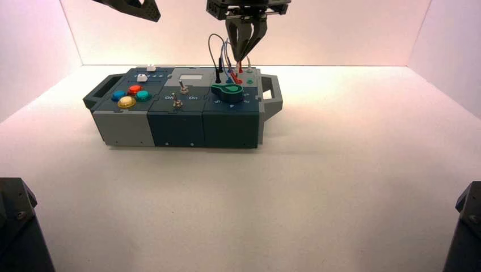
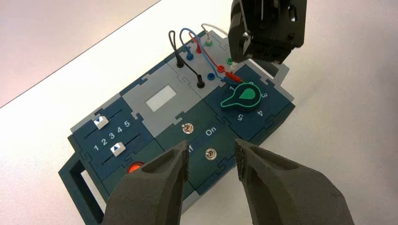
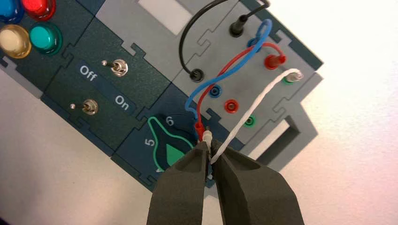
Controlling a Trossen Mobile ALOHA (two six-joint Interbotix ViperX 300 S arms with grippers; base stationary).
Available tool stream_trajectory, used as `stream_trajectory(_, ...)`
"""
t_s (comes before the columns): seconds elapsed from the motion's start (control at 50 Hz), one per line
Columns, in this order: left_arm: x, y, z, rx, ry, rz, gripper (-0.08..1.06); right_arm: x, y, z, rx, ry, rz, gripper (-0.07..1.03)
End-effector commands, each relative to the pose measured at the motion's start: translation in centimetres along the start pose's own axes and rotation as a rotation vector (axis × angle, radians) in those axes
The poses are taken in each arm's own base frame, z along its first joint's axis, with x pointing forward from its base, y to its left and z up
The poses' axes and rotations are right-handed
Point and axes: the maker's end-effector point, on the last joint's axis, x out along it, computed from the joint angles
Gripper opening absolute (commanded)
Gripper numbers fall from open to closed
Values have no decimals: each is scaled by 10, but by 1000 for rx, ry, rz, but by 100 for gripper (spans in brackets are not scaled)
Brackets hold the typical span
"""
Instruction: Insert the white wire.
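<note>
The white wire [image 3: 256, 101] has one pale plug seated in a green socket [image 3: 293, 76] at the box's far right corner. Its other plug [image 3: 207, 137] is pinched in my right gripper [image 3: 210, 149], which is shut on it just above the panel beside the green knob [image 3: 171, 150]. A free green socket [image 3: 249, 121] lies a short way from the held plug. In the high view the right gripper [image 1: 243, 56] hangs over the wire panel. My left gripper [image 2: 212, 157] is open and empty, high above the box's front edge near the toggle switches.
Black [image 3: 187, 35], blue [image 3: 225, 72] and red [image 3: 220, 84] wires loop over the same panel; a loose red plug [image 3: 199, 127] lies right beside the held white plug. Two toggles [image 3: 89, 107] sit by the Off/On lettering. The box [image 1: 170, 127] has end handles [image 1: 272, 93].
</note>
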Motion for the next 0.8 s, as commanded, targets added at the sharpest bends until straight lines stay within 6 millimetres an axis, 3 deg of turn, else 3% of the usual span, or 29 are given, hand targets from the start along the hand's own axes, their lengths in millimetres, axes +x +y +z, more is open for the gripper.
stream_trajectory(0.02,-2,3,6,6,-18,9,53,-26,-3,14,-10,-72,-13,-2)
stream_trajectory(0.8,-2,2,5,5,-15,9,53,-22,-26,12,-19,-58,-73,-2)
